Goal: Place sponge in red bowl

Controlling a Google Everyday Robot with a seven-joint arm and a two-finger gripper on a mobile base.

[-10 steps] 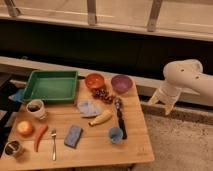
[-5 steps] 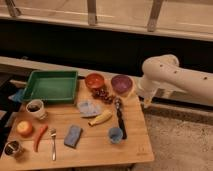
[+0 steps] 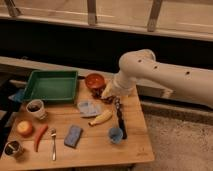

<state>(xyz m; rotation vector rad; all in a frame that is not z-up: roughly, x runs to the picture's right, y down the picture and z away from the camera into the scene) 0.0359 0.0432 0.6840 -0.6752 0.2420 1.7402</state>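
Observation:
The sponge [image 3: 73, 136] is a grey-blue block lying flat on the wooden table [image 3: 95, 150], near the front middle. The red bowl [image 3: 94, 81] stands at the table's back, right of the green tray. My white arm reaches in from the right, and my gripper [image 3: 107, 93] hangs just right of the red bowl, over the back of the table. It is far from the sponge and holds nothing that I can see.
A green tray [image 3: 50, 86] sits at the back left. A cloth [image 3: 89, 107], a banana [image 3: 101, 118], a black utensil [image 3: 120, 120], a blue cup [image 3: 115, 134], a fork [image 3: 53, 144], a carrot [image 3: 39, 138], an orange [image 3: 25, 128] and two mugs [image 3: 35, 107] lie around.
My arm has swung in from the right, and the gripper has moved left over the table's back, now covering the purple bowl beside the red bowl.

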